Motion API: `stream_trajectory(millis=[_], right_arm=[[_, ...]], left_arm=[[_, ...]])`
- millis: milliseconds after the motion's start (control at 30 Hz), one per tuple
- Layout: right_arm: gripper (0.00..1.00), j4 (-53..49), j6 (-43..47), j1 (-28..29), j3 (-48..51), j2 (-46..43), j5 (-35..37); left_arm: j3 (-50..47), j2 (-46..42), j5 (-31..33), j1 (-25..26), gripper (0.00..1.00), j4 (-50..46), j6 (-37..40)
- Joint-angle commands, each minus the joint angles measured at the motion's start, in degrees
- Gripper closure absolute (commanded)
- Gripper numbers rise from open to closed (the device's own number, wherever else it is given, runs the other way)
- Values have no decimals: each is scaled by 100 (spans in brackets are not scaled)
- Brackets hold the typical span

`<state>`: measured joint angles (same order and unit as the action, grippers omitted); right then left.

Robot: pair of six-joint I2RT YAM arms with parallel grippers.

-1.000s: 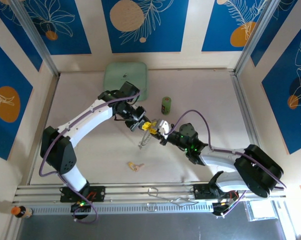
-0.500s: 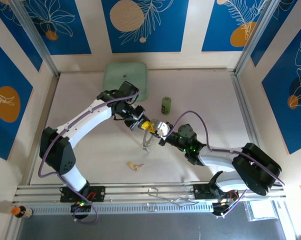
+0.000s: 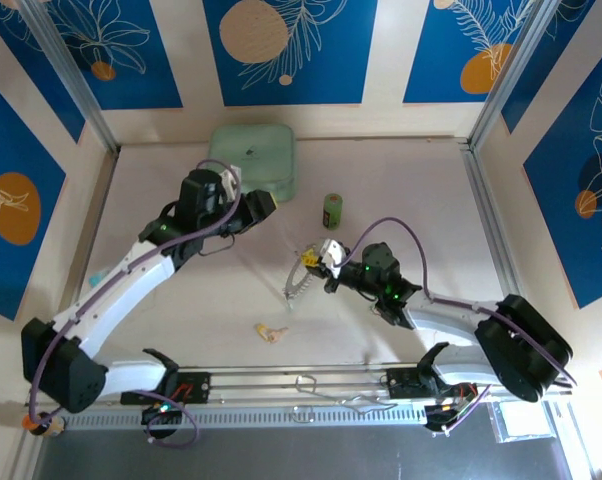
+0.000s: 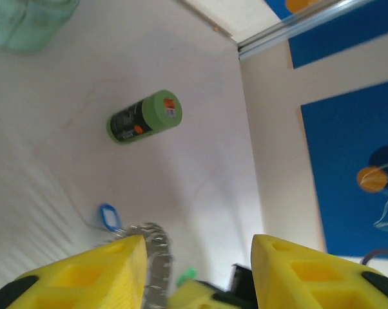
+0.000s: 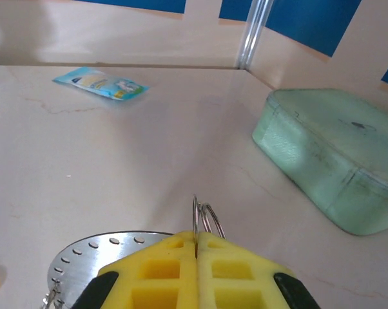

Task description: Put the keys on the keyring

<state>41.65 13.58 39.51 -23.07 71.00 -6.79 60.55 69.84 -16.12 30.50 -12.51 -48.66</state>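
Top external view puts the keyring (image 3: 297,277) near the middle of the surface (image 3: 401,190). It is a flat metal ring with holes along its rim, seen almost edge-on, its long axis running from about 1 o'clock, where my right hand (image 3: 324,256) has it, down to 7 o'clock. On the right wrist view that hand's fingers are pressed together on the ring, with two slim loops poking up between them.

I judge the ring flat, stiff and slick. It will twist in a pinch, so I'd hold the rim close beside a hole.

A blue-headed key (image 4: 107,216) lies by the ring in the left wrist view; whether it is threaded I cannot tell. A yellow-headed key (image 3: 269,332) lies loose at the ring's 7 o'clock, apart from it. The keys look tiny and light, and I'd grip the plastic head, leaving the blade free.

My left hand (image 3: 269,201) sits at the ring's 11 o'clock, near the green box (image 3: 251,158), fingers spread and holding nothing. A green cylinder (image 3: 332,210) stands at 1 o'clock.
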Motion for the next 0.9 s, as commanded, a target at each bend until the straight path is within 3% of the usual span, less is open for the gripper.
stream_trajectory(millis=[0,67,133,233,433,667,867], right_arm=[[100,-472,-364,-224,-389,-277,-799],[100,-868,-409,-370,-531,-399,-1103],[100,-1196,-416,-503,-627,-525,-1371],[100,-1741,-412,-716,-804,-728,-1781],[100,-2640,-268,-970,-1139,-943,-2340],[100,-3244,-48,-993,-1368,-974,-2651],[100,-3384,22,-940,-1462,-974,-2712]], left_arm=[[-785,-351,-2,7,58,1168,2502],[-1066,-489,-344,-11,60,1020,3645],[-1224,-587,-462,-9,67,748,4680],[-1467,-689,-682,-10,84,780,5393],[-1851,-583,-2858,-10,100,1087,6593],[-2006,-87,-4077,69,99,1977,6770],[-1687,367,-4520,192,91,1563,7302]])
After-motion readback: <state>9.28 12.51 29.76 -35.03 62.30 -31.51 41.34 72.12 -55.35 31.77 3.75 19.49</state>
